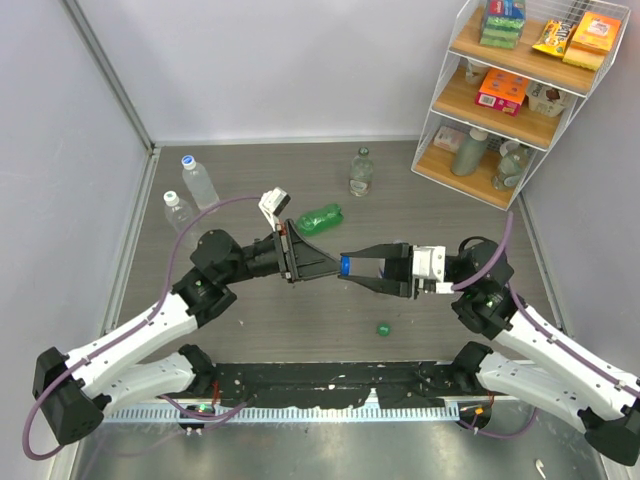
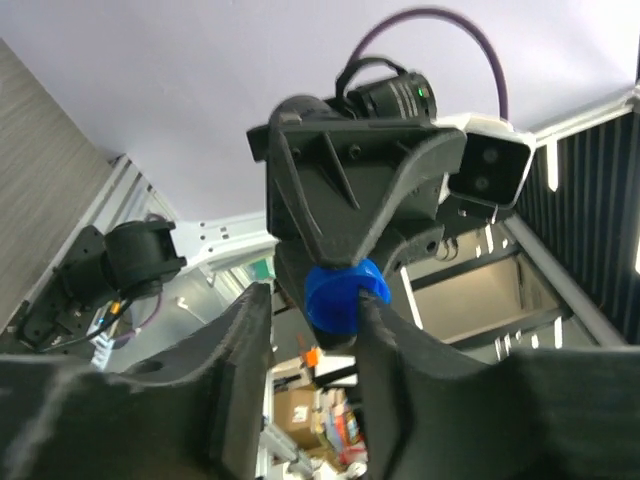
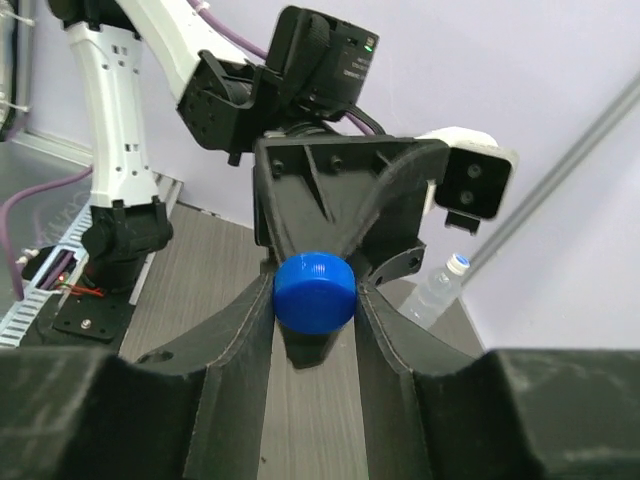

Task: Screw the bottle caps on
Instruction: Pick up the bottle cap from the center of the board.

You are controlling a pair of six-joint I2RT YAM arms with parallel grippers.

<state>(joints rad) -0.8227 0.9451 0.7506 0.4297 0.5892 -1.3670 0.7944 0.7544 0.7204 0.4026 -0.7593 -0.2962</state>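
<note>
My right gripper (image 1: 352, 266) is shut on a blue cap (image 1: 344, 265), held in the air above the table's middle; the right wrist view shows the cap (image 3: 314, 292) pinched between both fingers. My left gripper (image 1: 326, 267) faces it tip to tip. In the left wrist view its jaws (image 2: 315, 300) stand apart; the cap (image 2: 345, 297) touches only the right finger. A green cap (image 1: 382, 327) lies on the table in front. A green bottle (image 1: 320, 218) lies on its side behind the grippers. Two clear bottles (image 1: 198, 180) (image 1: 178, 211) stand at the back left.
Another clear bottle with a dark top (image 1: 361, 172) stands at the back centre. A wire shelf (image 1: 520, 100) with snack boxes and bottles stands at the back right. Grey walls close off the left and the back of the table.
</note>
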